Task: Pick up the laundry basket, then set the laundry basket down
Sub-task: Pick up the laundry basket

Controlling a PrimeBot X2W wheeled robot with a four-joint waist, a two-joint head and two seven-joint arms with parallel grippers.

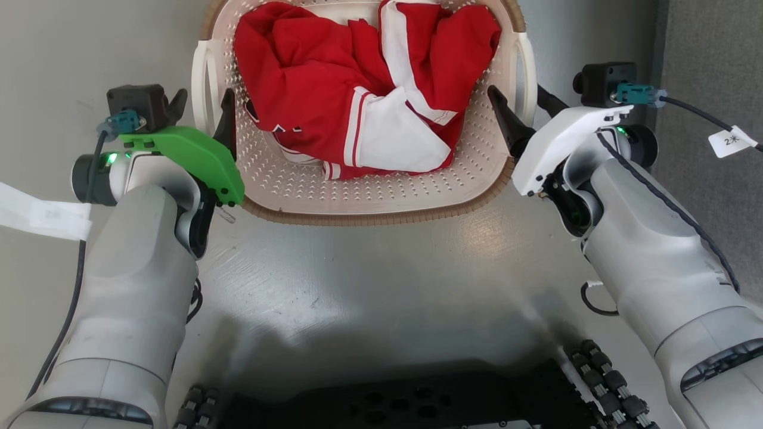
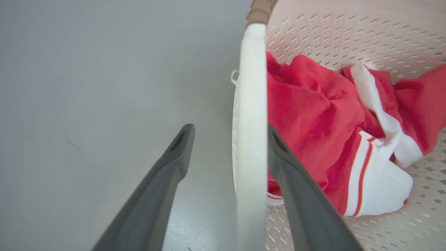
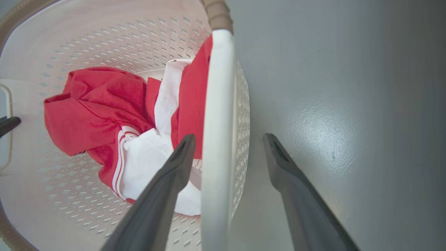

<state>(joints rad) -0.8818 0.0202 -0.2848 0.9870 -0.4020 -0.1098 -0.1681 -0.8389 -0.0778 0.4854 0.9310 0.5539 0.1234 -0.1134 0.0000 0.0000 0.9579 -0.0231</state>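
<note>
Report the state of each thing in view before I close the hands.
laundry basket, upright on the floor, not gripped.
red and white garment, crumpled inside the basket.
left hand, open, astride the left handle.
right hand, open, astride the right handle.

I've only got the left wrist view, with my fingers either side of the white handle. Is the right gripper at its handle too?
Observer: Yes. The right gripper straddles the right handle of the laundry basket, one finger inside, one outside.
Operator: Clamped on it?
Observer: No. The right wrist view shows its jaws open, with a gap beside each finger.
</note>
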